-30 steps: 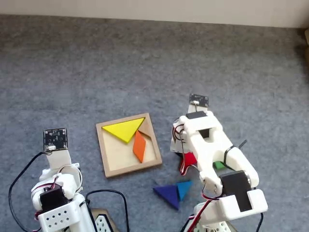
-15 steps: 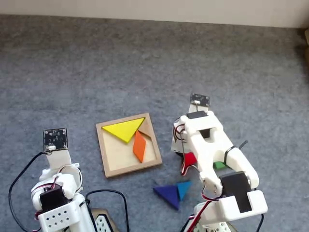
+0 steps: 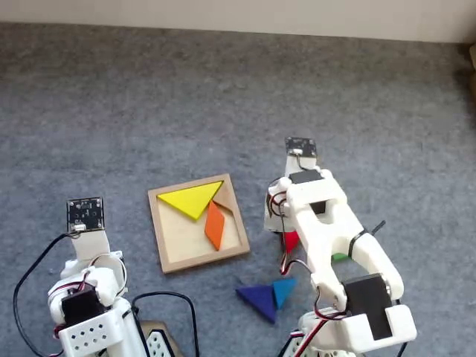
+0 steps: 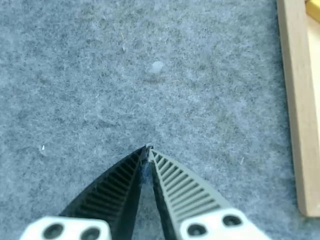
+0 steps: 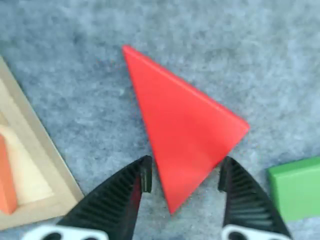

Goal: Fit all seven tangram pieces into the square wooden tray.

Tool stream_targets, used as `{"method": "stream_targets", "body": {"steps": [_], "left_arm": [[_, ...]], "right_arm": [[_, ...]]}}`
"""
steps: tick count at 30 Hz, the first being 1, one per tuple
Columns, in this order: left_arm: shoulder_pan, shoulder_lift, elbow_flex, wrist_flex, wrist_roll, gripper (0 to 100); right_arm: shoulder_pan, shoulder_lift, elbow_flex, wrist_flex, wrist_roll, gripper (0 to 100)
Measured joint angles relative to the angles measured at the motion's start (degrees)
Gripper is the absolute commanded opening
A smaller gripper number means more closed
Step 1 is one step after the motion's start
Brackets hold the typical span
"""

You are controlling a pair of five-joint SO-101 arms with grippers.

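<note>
**Surface and surroundings.** The work surface is a grey carpet-like cloth (image 3: 111, 111) with a short, fuzzy nap. It covers the whole table as far as a pale band (image 3: 223, 15) along the far edge.

**Tray.** The square wooden tray (image 3: 156, 227) lies near the middle, turned slightly askew. It is light, smooth wood with a raised rim and a paler floor. Inside it, a yellow triangle (image 3: 191, 199) lies flat against the far side. An orange parallelogram (image 3: 214, 224) lies just near of that, towards the right rim.

**Loose pieces.** All are flat, smooth, painted blocks with sharp edges. A red triangle (image 5: 182, 135) lies on the cloth just right of the tray, apart from its rim. A green block (image 5: 295, 187) lies close on its right, partly covered by the arm in the high view. Nearer, a dark blue triangle (image 3: 258, 299) and a smaller light blue triangle (image 3: 283, 289) lie touching each other.

**Right gripper** (image 5: 185, 175). It is over the red triangle with its jaws released. One ribbed finger stands on each side of the triangle's tapering corner. Nothing is grasped.

**Left gripper** (image 4: 148, 150). Its jaws are clenched tip to tip on nothing, above bare cloth to the left of the tray's rim. The left arm (image 3: 85, 297) stands at the near left.
</note>
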Motion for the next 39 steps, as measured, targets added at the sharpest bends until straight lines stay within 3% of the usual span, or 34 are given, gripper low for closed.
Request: {"method": "stream_targets", "body": {"steps": [3,14,20,29,35,39], "left_arm": [[0.0,0.0,0.0,0.0,0.0,1],[0.0,0.0,0.0,0.0,0.0,1],[0.0,0.0,0.0,0.0,0.0,1],[0.0,0.0,0.0,0.0,0.0,1],[0.0,0.0,0.0,0.0,0.0,1],[0.0,0.0,0.0,0.0,0.0,1]], "right_arm": [[0.0,0.0,0.0,1.05,1.67,37.5],[0.88,10.81,-9.32,2.2,4.57,37.5],[0.88,11.25,-10.99,2.2,10.55,37.5],[0.88,11.25,-10.99,2.2,11.16,37.5],[0.88,11.25,-10.99,2.2,11.16,27.8],[0.88,11.25,-10.99,2.2,11.16,27.2]]}}
